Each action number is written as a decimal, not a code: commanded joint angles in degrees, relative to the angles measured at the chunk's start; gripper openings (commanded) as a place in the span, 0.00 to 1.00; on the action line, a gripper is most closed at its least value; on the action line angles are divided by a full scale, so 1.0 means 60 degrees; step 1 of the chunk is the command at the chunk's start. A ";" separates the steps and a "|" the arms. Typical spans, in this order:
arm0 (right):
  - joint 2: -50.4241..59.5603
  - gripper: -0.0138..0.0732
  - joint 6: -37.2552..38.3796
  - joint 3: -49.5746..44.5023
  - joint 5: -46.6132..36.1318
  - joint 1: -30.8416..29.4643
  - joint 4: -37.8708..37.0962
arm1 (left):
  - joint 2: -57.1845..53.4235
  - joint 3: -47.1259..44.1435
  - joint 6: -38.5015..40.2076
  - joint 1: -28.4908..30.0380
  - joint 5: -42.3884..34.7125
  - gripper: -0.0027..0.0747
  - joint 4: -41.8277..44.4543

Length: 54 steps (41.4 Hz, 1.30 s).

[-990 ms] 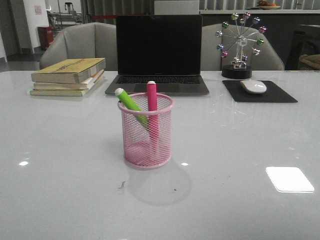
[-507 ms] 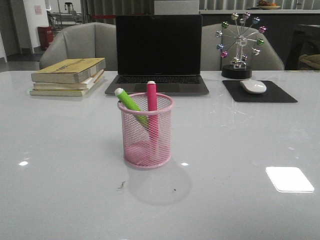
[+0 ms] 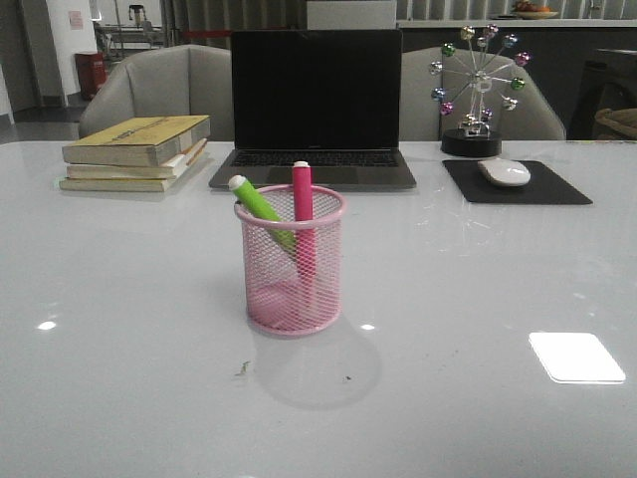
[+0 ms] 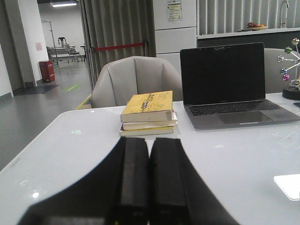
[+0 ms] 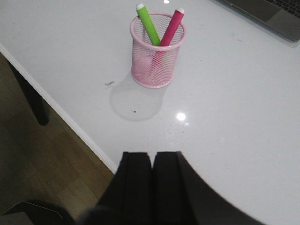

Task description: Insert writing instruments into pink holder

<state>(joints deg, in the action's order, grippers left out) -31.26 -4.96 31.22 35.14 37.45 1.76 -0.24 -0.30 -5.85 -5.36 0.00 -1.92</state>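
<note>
The pink wire-mesh holder [image 3: 293, 261] stands upright on the white table, a little left of centre. Inside it the lime green marker [image 3: 261, 204] leans to the left and the magenta marker [image 3: 303, 214] stands almost upright, both white tips above the rim. The right wrist view shows the same holder [image 5: 156, 51] with the green marker [image 5: 148, 25] and the magenta marker [image 5: 170, 28] in it. My right gripper [image 5: 151, 153] is shut and empty, well back from the cup near the table's front edge. My left gripper [image 4: 148, 139] is shut and empty, pointing at the books.
A stack of books [image 3: 137, 151] lies at the back left and an open laptop [image 3: 316, 105] stands behind the cup. A mouse [image 3: 505, 172] on a black pad [image 3: 518, 184] and a small ferris-wheel ornament [image 3: 477, 90] are at the back right. The table edge [image 5: 61, 111] drops to a wooden floor.
</note>
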 commanded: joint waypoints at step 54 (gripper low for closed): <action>0.5217 0.22 -0.0066 -0.4504 -0.5968 -0.5610 0.0538 | -0.0192 -0.0035 0.0053 0.0029 -0.0929 0.15 -0.0082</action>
<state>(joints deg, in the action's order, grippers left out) -2.26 -4.96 5.56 6.56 4.39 5.03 -0.24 -0.30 -5.85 -5.36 -0.30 -1.92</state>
